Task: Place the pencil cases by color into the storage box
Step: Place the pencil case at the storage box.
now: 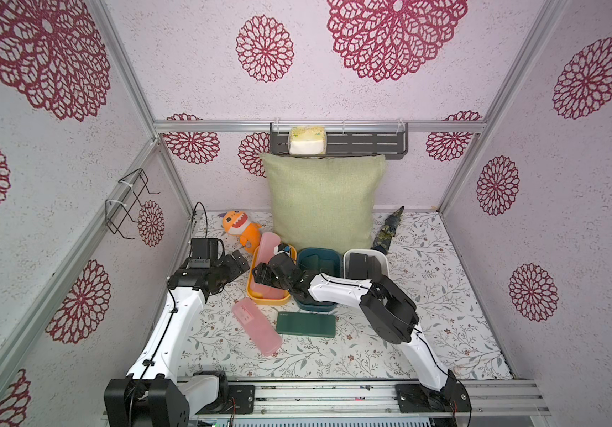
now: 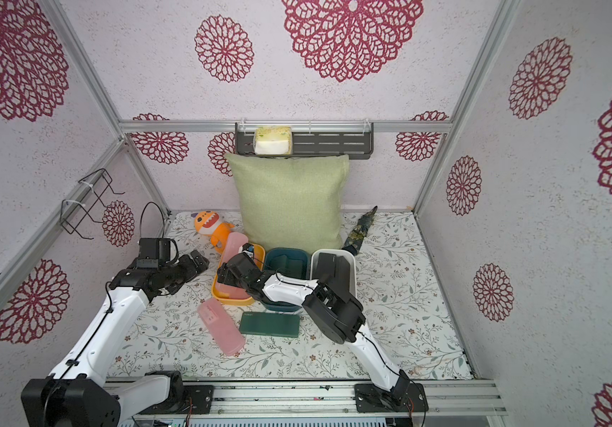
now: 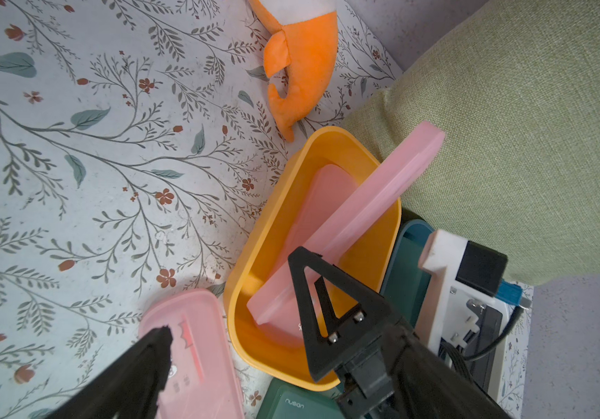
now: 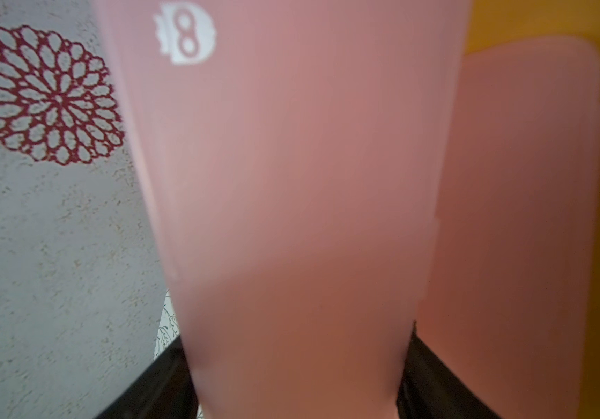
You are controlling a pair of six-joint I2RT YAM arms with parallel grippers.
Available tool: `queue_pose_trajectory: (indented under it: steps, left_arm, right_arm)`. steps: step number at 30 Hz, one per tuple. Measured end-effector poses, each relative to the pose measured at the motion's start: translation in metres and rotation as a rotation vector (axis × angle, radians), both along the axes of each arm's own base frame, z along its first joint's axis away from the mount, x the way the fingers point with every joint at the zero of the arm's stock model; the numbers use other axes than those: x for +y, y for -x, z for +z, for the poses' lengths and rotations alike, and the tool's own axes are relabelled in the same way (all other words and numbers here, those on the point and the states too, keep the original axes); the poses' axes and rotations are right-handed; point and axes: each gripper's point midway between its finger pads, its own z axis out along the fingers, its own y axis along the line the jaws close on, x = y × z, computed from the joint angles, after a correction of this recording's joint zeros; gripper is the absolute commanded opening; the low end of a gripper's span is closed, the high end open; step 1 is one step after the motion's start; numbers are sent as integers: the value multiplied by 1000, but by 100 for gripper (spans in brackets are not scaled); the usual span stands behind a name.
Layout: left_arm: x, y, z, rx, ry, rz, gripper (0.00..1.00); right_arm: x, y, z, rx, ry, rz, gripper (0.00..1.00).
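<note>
Two pink pencil cases are at the yellow tub. A flat pink case lies inside it, and a tilted pink case stands with its lower end in the tub and its upper end pointing toward 12 o'clock, leaning over the far rim. We hold that tilted case with the right gripper. The wrist view shows the black fingers pressed against both long edges near its lower end, so we judge it pinched and not yet released. A loose pink case lies flat on the table at 6 o'clock of the yellow tub, and just beside it, at its 3 o'clock, is a green case. The teal tub sits touching the yellow one at its 3 o'clock and holds dark green shapes that we take for cases, though we cannot count them. Past it at 3 o'clock, the white tub carries black cases. We reckon the black set done, pink mid-way and green one short, so what is left is this release and two pickups. Our left gripper hangs spread wide and empty at 9 o'clock of the yellow tub. A plush toy lies at 11 o'clock, and a cushion stands at 12 o'clock of the teal tub.
</note>
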Motion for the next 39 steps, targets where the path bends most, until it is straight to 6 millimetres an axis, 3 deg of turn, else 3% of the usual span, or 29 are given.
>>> queue_pose_trajectory:
  steps: [12, 26, 39]
  left_arm:
    - [-4, -4, 8, -16, 18, -16, 97]
    - [-8, -6, 18, -35, 32, -37, 97]
    - [-12, -11, 8, 2, 42, -62, 97]
  right_arm:
    - [-5, 5, -3, 23, 215, -23, 66]
    - [-38, 12, -10, 39, 481, -24, 67]
    - [-40, 7, -19, 53, 520, -11, 68]
